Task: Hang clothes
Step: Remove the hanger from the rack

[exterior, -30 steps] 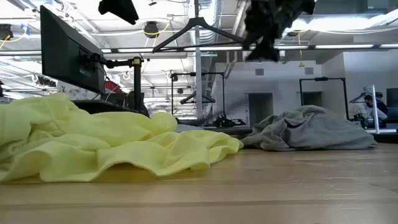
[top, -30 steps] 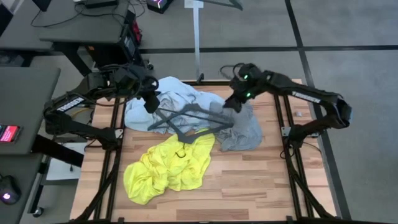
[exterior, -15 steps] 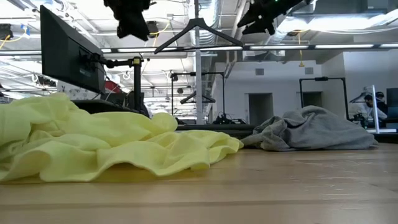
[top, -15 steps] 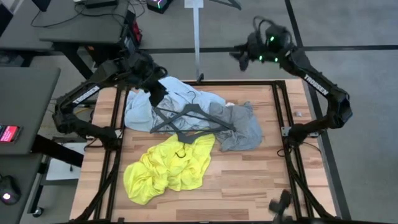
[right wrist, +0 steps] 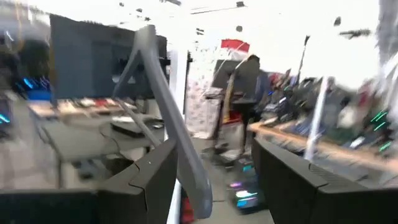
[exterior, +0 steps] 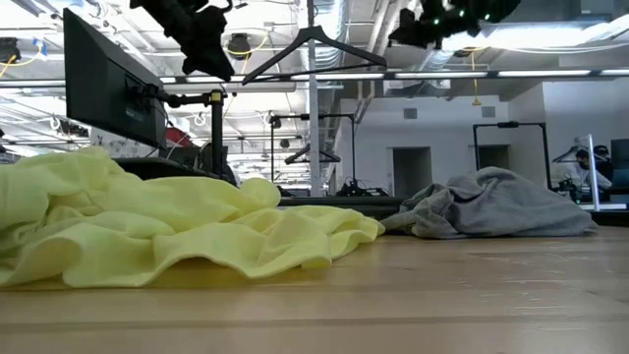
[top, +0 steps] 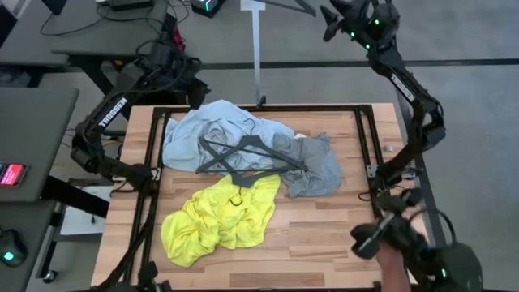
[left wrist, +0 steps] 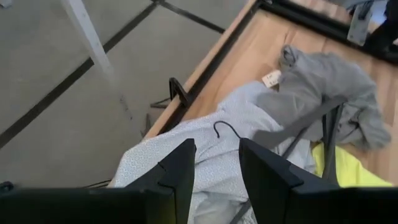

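Note:
A pale blue collared shirt [top: 212,130] lies crumpled at the table's far left. A grey T-shirt [top: 318,168] lies to its right, and a neon-yellow T-shirt [top: 219,215] lies nearer the front. Dark hangers [top: 243,156] lie on top of these clothes. My left gripper [top: 195,96] is open and empty, high above the blue shirt's far left part [left wrist: 205,155]. My right gripper [top: 329,24] is open, raised beyond the table's far edge, at a grey hanger [right wrist: 163,106] that hangs on the rack [exterior: 311,47]. My right gripper stands open, roughly level, with the hanging hanger's sloping arm [right wrist: 186,171] between its fingers, close to one finger [right wrist: 155,180]. I cannot tell whether it touches the hanger.
A white rack pole [top: 256,49] rises behind the table's far edge. A dark device held by a person's hand [top: 401,243] reaches in at the near right corner. Bare wood [top: 324,235] shows along the table's front and right. Desks [top: 32,130] stand to the left.
My left gripper has moved from over the blue shirt and gone toward the far left corner. My right gripper has risen from the grey T-shirt and swung past the far edge to the hanging hanger. The dark device has come in at the near right.

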Controlling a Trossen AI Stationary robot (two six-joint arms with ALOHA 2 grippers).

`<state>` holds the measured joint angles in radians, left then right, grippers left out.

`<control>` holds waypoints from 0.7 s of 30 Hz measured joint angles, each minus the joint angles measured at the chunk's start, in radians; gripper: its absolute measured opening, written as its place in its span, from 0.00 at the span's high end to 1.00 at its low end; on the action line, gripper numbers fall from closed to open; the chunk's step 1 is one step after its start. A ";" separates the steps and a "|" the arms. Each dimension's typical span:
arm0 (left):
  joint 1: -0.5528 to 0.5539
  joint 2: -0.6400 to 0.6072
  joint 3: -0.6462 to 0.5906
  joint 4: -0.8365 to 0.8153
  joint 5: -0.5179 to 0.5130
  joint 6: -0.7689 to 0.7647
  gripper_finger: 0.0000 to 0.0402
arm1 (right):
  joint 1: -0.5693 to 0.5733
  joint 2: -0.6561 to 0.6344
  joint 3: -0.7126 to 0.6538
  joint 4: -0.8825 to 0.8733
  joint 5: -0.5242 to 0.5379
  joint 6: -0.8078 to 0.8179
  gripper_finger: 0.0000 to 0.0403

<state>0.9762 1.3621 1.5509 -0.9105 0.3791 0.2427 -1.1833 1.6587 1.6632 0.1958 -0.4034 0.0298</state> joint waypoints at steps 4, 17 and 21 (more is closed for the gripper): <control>0.027 0.000 0.000 0.010 0.028 -0.013 0.73 | -0.033 0.106 0.074 0.050 -0.115 0.035 0.52; 0.032 0.000 0.000 0.011 0.024 -0.091 0.73 | -0.018 0.273 0.180 0.088 -0.247 0.058 0.52; 0.032 0.000 0.000 0.011 0.021 -0.103 0.73 | -0.007 0.279 0.179 0.082 -0.247 0.025 0.52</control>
<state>1.0080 1.3621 1.5509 -0.8993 0.4000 0.1396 -1.1906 1.9381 1.8427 0.2775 -0.6501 0.0546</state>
